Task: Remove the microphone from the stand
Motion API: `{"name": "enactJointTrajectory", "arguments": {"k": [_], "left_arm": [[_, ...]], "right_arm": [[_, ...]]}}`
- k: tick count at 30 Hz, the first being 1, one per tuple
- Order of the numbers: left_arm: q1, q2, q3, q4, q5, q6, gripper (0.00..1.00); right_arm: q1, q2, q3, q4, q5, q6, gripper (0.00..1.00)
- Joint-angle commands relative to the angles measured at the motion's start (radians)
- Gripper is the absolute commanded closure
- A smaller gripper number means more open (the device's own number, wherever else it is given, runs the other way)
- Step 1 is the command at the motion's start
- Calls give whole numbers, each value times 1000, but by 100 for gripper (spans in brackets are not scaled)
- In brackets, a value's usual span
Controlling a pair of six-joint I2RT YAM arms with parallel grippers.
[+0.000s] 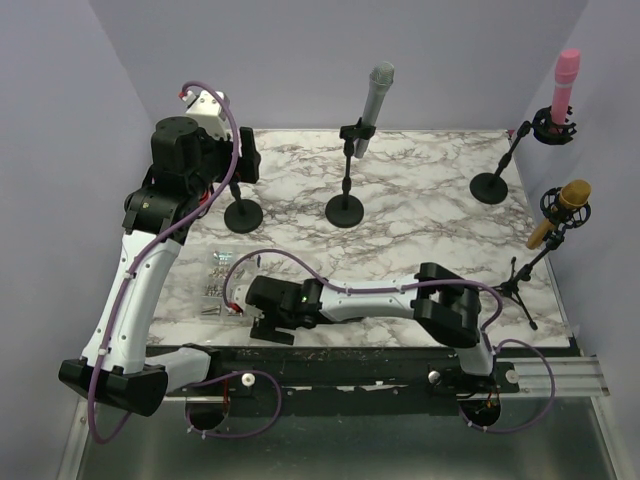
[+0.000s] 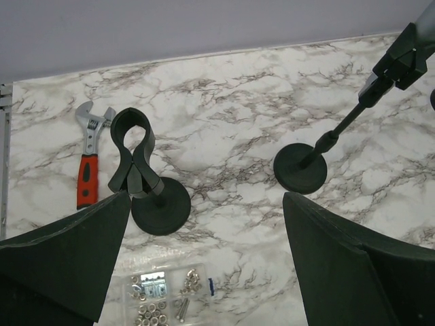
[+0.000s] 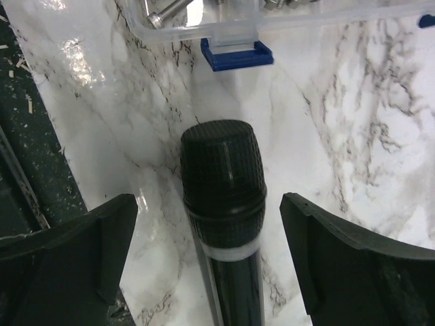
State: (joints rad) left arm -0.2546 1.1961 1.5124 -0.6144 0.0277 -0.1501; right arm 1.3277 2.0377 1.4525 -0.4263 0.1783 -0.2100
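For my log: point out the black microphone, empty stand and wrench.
black microphone (image 3: pixel 223 163), right wrist view, mesh head.
empty stand (image 2: pixel 166 210), left wrist view, round base.
wrench (image 2: pixel 86 180), left wrist view, red handle.

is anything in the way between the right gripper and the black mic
Nothing visible. The black microphone lies on the marble table, right between the jaws of the open right gripper, with bare marble on both sides of it. The clear parts box sits beyond the microphone's head, not in between.
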Motion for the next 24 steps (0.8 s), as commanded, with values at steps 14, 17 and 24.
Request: {"name": "enactJointTrajectory", "arguments": {"k": [14,17,24], "left_arm": [[-41,-36,-29,44,-20,19,2],[-49,-31,-29,44,-20,21,1],[-69,-23,-29,41,-19,21,1]], "right_arm": [[-193,-659,-313,334,434,311,0],[-274,-697,-281,344,482,384,0],[-519,-658,-92,282,444,539,0]]}}
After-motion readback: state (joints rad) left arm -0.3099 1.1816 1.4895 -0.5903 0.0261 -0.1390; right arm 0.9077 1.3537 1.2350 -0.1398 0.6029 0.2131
